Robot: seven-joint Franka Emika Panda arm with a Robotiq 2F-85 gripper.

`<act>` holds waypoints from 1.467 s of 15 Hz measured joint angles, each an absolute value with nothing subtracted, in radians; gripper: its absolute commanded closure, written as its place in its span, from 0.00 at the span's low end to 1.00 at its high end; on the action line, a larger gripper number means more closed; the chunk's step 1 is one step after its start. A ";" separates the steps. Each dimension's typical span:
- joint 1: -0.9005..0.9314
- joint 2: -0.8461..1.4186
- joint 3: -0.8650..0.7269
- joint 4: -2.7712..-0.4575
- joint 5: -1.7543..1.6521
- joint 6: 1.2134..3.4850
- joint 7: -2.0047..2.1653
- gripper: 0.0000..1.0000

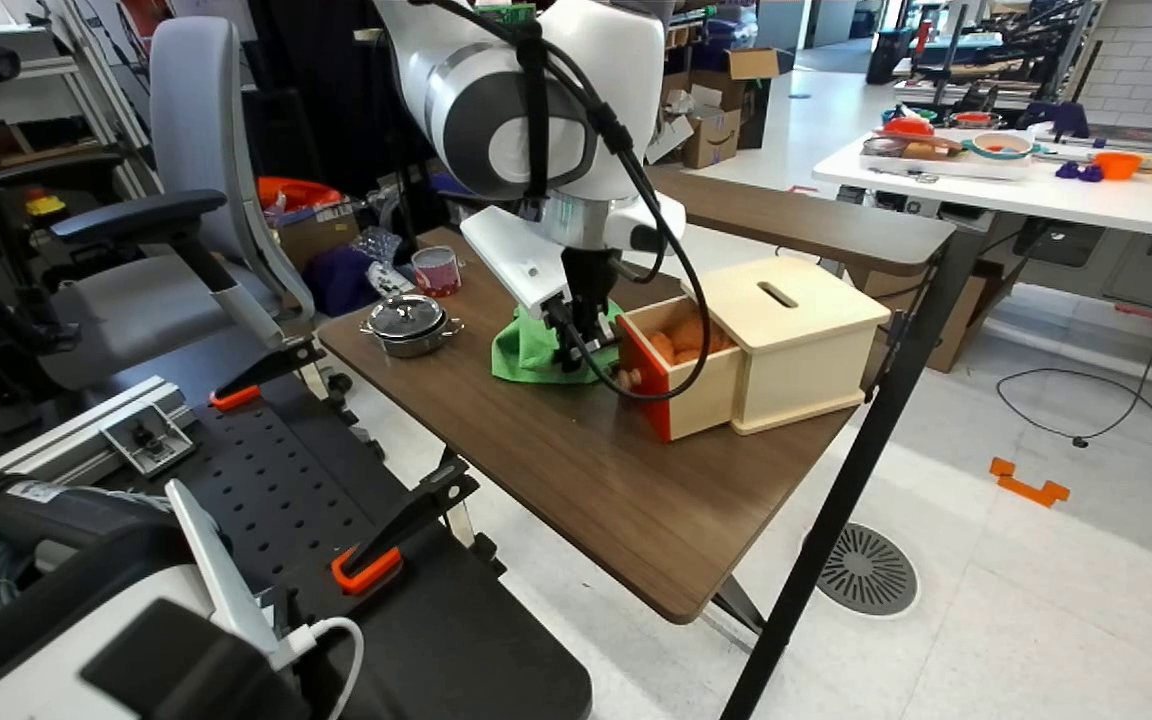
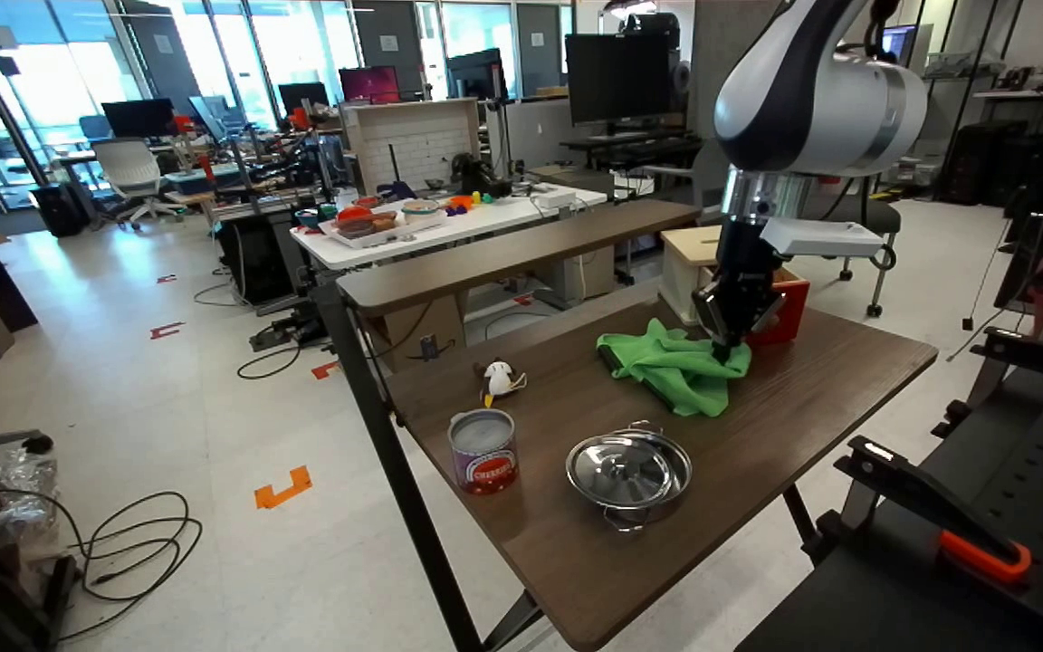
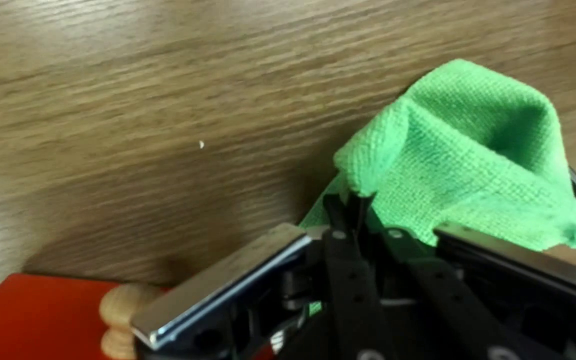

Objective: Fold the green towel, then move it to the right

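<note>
The green towel (image 1: 531, 352) lies crumpled on the brown table, beside the red drawer front of the wooden box. In an exterior view the towel (image 2: 666, 358) is bunched with raised folds, and dark edges of something show under it. In the wrist view the towel (image 3: 468, 165) spreads up and right from the fingertips. My gripper (image 3: 352, 202) points down with its fingers close together, and a fold of towel bulges between the tips. The gripper also shows low at the towel in both exterior views (image 1: 576, 355) (image 2: 722, 351). The towel's part under the gripper is hidden.
The wooden box (image 1: 786, 310) has its red-fronted drawer (image 1: 644, 385) pulled out with orange things inside, close to the gripper. A lidded metal pot (image 2: 626, 480), a cherries can (image 2: 485, 453) and a small plush toy (image 2: 501, 378) stand on the table. A raised shelf (image 2: 531, 249) runs along one side.
</note>
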State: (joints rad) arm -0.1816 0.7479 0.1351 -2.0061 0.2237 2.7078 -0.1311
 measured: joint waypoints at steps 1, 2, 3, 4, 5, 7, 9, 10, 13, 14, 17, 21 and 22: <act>-0.169 0.754 0.135 -2.008 0.223 2.708 -0.131 0.55; -0.155 0.757 0.135 -2.010 0.221 2.708 -0.130 0.49; -0.141 0.758 0.135 -2.013 0.221 2.709 -0.127 0.42; -0.126 0.757 0.135 -2.014 0.221 2.709 -0.124 0.34; -0.111 0.753 0.135 -2.019 0.221 2.711 -0.119 0.27; -0.084 0.725 0.140 -2.044 0.221 2.720 -0.110 0.12; -0.062 0.663 0.157 -2.093 0.222 2.721 -0.099 0.01; -0.048 0.625 0.164 -2.118 0.222 2.721 -0.088 0.00; 0.006 0.526 0.165 -2.171 0.222 2.716 -0.032 0.00; 0.020 0.506 0.164 -2.177 0.221 2.710 -0.015 0.00; 0.049 0.489 0.153 -2.173 0.220 2.700 0.025 0.00; 0.074 0.513 0.112 -2.140 0.177 2.700 0.063 0.00; 0.083 0.527 0.096 -2.124 0.151 2.700 0.076 0.00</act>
